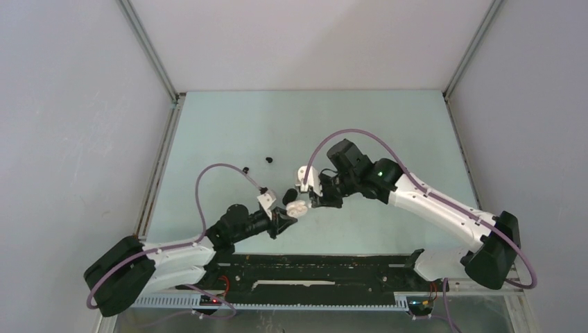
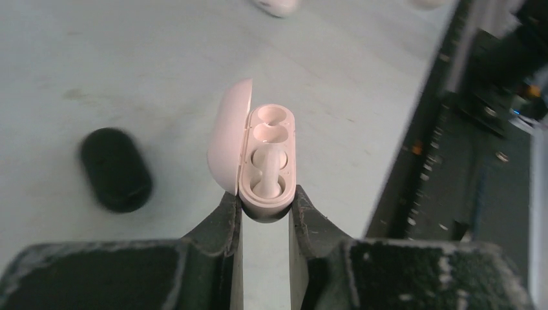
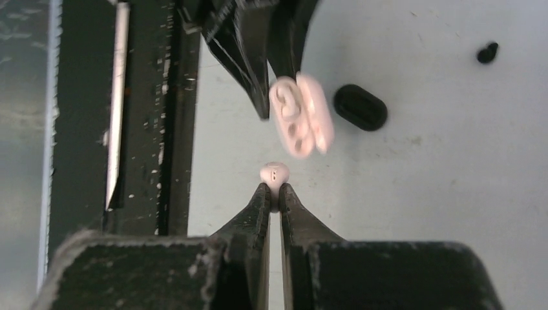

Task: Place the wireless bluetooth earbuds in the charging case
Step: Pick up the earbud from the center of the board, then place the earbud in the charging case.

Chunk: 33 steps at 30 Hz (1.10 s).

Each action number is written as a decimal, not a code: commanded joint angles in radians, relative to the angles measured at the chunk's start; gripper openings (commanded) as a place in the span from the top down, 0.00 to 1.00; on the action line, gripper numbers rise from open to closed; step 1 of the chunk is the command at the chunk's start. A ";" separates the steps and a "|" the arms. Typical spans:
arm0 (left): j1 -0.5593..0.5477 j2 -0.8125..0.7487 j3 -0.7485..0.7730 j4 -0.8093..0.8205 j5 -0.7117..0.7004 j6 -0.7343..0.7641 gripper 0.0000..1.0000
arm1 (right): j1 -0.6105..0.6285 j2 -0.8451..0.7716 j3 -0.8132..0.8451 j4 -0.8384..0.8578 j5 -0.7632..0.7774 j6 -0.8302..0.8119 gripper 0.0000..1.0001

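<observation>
My left gripper (image 2: 265,203) is shut on the near end of an open white charging case (image 2: 268,158) and holds it above the table, lid (image 2: 227,135) swung to the left. A white earbud (image 2: 267,173) sits in the nearer slot; the far slot (image 2: 272,121) is empty. My right gripper (image 3: 274,190) is shut on another white earbud (image 3: 274,173), a short way from the case (image 3: 300,116). In the top view the two grippers (image 1: 286,220) (image 1: 316,201) meet around the case (image 1: 296,207) at mid-table.
A closed black case (image 2: 115,169) lies on the table left of the white case; it also shows in the right wrist view (image 3: 360,106). Two black earbuds (image 1: 269,159) (image 1: 245,169) lie farther back. The black base rail (image 1: 312,270) runs along the near edge.
</observation>
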 commanded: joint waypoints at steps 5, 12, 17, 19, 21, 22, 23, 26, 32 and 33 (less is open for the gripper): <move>-0.131 0.105 0.085 0.125 0.257 0.103 1.00 | 0.092 0.028 -0.003 -0.109 -0.027 -0.051 1.00; -0.136 0.100 0.076 0.147 0.267 0.097 1.00 | 0.097 0.053 -0.004 -0.098 -0.036 -0.027 1.00; -0.136 0.093 0.073 0.150 0.250 0.090 1.00 | 0.103 0.063 -0.005 -0.106 -0.042 -0.029 1.00; -0.136 0.097 0.076 0.151 0.256 0.087 1.00 | 0.103 0.065 -0.003 -0.112 -0.046 -0.030 1.00; -0.136 0.095 0.076 0.150 0.254 0.087 1.00 | 0.103 0.065 -0.003 -0.120 -0.050 -0.037 1.00; -0.136 0.093 0.076 0.150 0.250 0.085 1.00 | 0.104 0.064 -0.004 -0.121 -0.051 -0.038 1.00; -0.136 0.091 0.074 0.150 0.250 0.084 1.00 | 0.103 0.062 -0.003 -0.122 -0.050 -0.038 1.00; -0.136 0.083 0.072 0.150 0.250 0.084 1.00 | 0.103 0.060 -0.004 -0.129 -0.049 -0.042 1.00; -0.132 0.051 0.054 0.172 0.251 0.078 1.00 | 0.104 0.062 -0.018 -0.121 -0.040 -0.039 1.00; -0.132 0.048 0.052 0.174 0.252 0.077 1.00 | 0.105 0.061 -0.023 -0.117 -0.037 -0.037 1.00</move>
